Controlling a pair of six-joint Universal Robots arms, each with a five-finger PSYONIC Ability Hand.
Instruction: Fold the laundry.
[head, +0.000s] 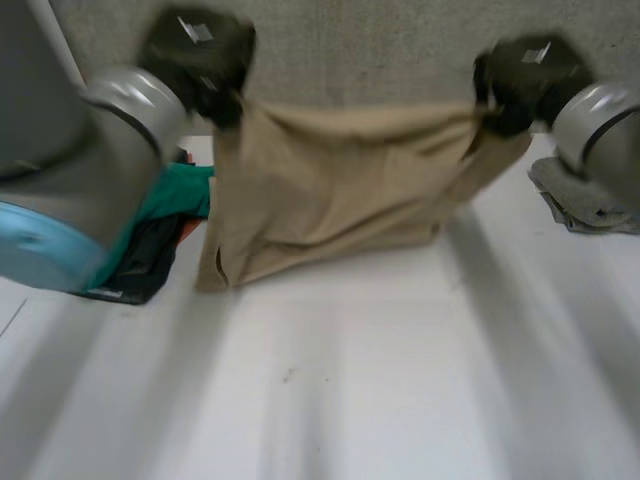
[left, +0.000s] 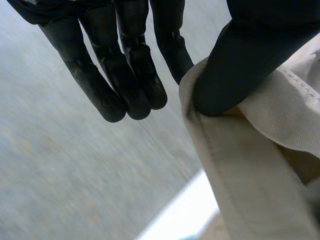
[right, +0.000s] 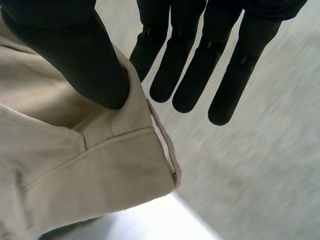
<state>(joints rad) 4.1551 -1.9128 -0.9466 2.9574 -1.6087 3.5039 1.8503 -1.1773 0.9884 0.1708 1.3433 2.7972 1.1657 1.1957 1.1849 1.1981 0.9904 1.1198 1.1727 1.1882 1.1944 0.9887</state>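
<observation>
Above the far side of the table (head: 350, 380), you hold the tan garment (head: 330, 190) spread between both hands. Left hand (head: 200, 55) and right hand (head: 525, 80) each pinch a top corner, thumb against finger, other fingers straight. No fold is made yet; the clothes pile (head: 160, 235) waits.

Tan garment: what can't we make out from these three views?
- Head view: the tan garment hangs doubled over itself, so its type and back layer are hidden.
- Head view: the clothes pile is partly behind the left arm; the grey cloth is cut by the edge.
- Wrist views: the thumbs of the left robot hand and right robot hand cover the pinched edge beneath them.
</observation>
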